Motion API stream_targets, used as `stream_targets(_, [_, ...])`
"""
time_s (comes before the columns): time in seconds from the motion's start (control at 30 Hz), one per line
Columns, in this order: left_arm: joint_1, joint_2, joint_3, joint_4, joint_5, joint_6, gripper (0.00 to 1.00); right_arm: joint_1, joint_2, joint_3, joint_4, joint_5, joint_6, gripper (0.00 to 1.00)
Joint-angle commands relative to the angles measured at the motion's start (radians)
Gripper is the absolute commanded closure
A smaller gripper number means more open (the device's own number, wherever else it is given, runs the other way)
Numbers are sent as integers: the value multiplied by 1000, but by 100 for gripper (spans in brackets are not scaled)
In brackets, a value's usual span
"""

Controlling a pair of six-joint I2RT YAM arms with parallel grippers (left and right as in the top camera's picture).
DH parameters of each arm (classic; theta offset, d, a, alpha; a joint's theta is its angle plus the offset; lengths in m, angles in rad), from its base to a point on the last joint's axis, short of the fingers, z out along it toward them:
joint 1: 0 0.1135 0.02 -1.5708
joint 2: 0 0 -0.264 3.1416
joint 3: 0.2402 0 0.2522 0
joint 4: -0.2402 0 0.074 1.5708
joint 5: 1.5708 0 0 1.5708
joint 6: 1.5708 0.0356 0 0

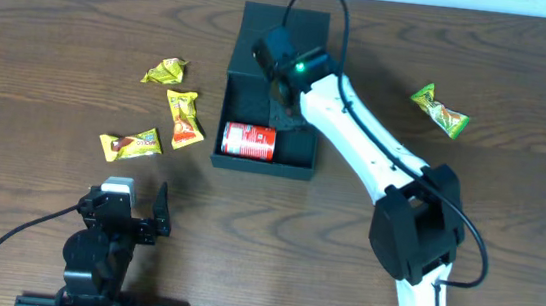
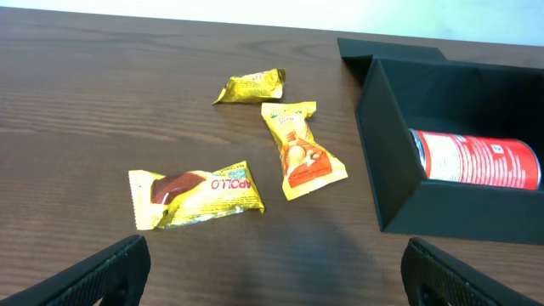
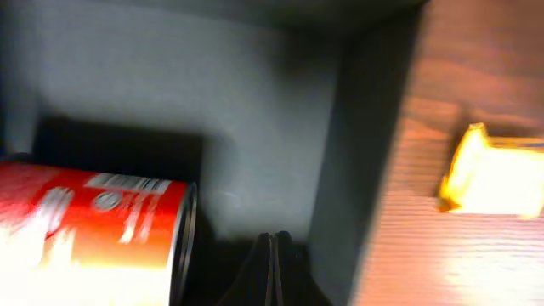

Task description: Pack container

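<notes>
The container is a dark square box in the middle of the table, open, with its flap lid lying flat behind it. A red can lies on its side inside, by the front wall. My right gripper is above the box, behind the can. In the right wrist view its fingers are shut with nothing between them, the can to their left, above the box floor. My left gripper is open and empty near the front left; its wide-apart fingers face the snack packets.
Three snack packets lie left of the box: a yellow one, an orange-yellow one and a yellow-brown one. A green packet lies to the right. A blurred yellow packet shows beyond the box wall.
</notes>
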Motion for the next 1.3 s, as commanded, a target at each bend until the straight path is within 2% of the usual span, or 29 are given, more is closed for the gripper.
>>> stream_targets(0.0, [-2, -6, -21, -5, 9, 15, 5, 0, 9, -77, 51, -41, -13, 99])
stream_targets(0.37, [-2, -6, -21, -5, 9, 15, 5, 4, 10, -210, 260, -214, -26, 98])
stream_targets(0.53, [-2, -6, -21, -5, 9, 15, 5, 13, 10, -211, 312, -279, -97, 98])
stream_targets(0.87, [-2, -6, -21, -5, 9, 15, 5, 31, 10, -211, 300, -275, -129, 98])
stream_targets(1.0, [-2, -6, -21, -5, 9, 15, 5, 30, 9, -208, 256, -187, -105, 99])
stream_targets(1.27, [-2, -6, -21, -5, 9, 15, 5, 20, 8, -192, 212, -148, -89, 98])
